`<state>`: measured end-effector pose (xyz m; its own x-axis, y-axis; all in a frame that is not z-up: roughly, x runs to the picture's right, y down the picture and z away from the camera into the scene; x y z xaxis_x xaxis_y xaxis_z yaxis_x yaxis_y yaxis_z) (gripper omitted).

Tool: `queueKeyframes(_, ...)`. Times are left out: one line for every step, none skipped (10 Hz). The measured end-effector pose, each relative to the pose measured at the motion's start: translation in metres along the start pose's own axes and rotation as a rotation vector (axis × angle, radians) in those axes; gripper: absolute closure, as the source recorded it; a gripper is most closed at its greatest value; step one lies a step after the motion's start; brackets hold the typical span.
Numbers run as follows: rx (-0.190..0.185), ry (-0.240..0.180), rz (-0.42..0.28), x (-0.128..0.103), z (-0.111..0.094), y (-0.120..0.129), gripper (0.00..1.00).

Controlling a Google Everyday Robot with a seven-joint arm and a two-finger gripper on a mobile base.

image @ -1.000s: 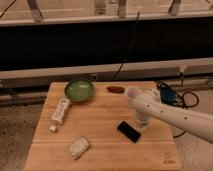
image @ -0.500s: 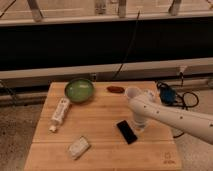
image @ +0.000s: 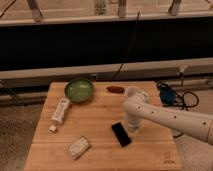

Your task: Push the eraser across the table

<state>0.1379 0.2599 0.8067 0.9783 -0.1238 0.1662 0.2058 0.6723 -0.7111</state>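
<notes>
The eraser (image: 121, 134) is a small flat black block lying on the bamboo table (image: 100, 155), right of centre toward the front. My white arm comes in from the right. The gripper (image: 132, 126) points down at the table just right of the eraser's far end, close to or touching it.
A green bowl (image: 79, 90) sits at the back left. A white tube (image: 59, 114) lies at the left. A pale wrapped block (image: 79, 147) lies at the front left. A small reddish-brown object (image: 115, 89) lies at the back edge. Cables (image: 172, 96) lie on the floor at the right.
The gripper has moved slightly left toward the eraser. The eraser has turned a little and shifted slightly left and forward.
</notes>
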Motion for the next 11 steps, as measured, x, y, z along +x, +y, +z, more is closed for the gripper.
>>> queueKeyframes(-0.002,-0.01,-0.014,-0.006,0.001,-0.001,0.99)
queueKeyframes(-0.006,-0.019,-0.03,-0.013,0.003,-0.002,0.99)
queueKeyframes(-0.01,-0.027,-0.047,-0.02,0.004,-0.002,0.99)
queueKeyframes(-0.014,-0.034,-0.063,-0.028,0.006,-0.002,0.99)
queueKeyframes(-0.015,-0.035,-0.063,-0.029,0.005,-0.002,0.99)
queueKeyframes(-0.014,-0.036,-0.062,-0.028,0.005,-0.002,0.99)
queueKeyframes(-0.015,-0.035,-0.064,-0.029,0.005,-0.002,0.99)
queueKeyframes(-0.016,-0.035,-0.066,-0.029,0.005,-0.002,0.99)
queueKeyframes(-0.018,-0.043,-0.08,-0.033,0.005,0.0,0.99)
queueKeyframes(-0.022,-0.054,-0.101,-0.041,0.005,0.002,0.99)
queueKeyframes(-0.024,-0.069,-0.134,-0.057,0.005,0.004,0.99)
